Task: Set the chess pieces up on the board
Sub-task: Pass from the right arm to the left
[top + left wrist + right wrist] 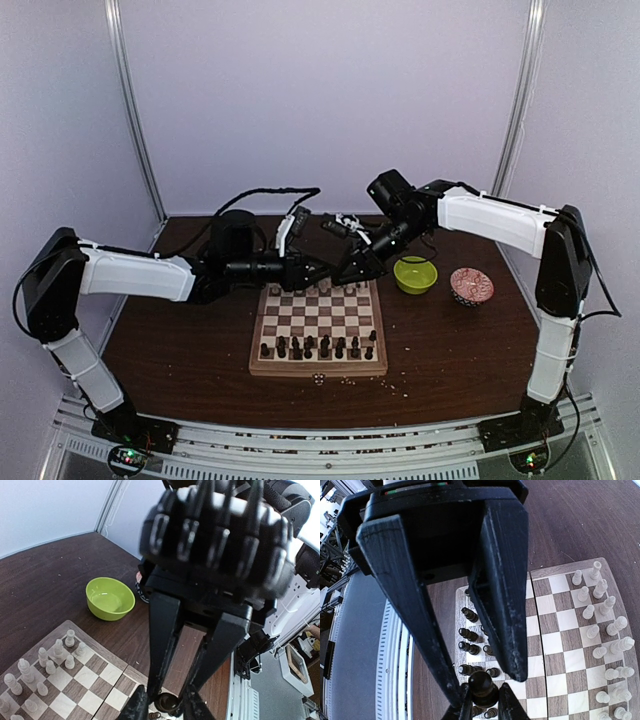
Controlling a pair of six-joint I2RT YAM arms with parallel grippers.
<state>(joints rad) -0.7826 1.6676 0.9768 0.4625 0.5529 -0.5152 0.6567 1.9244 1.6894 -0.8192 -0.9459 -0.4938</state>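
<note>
Pieces [607, 605] upright on board [318, 371], one dark piece [482, 687] aloft

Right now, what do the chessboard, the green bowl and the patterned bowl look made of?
Chessboard: wood, matte; grain shows in the checks and tan rim.
Lime-green bowl: probably plastic, possibly glazed ceramic; uniform colour, soft sheen.
Red patterned bowl: likely glazed ceramic or melamine; too small to tell.

Square wooden board [318, 318] with cream and dark brown checks and a light tan rim, lying flat. Tiny cream-white pieces [592, 629] stand upright along its far rows, and dark brown pieces [325, 348] stand along its near edge. One more dark piece [482, 685] is held up above the board.
</note>
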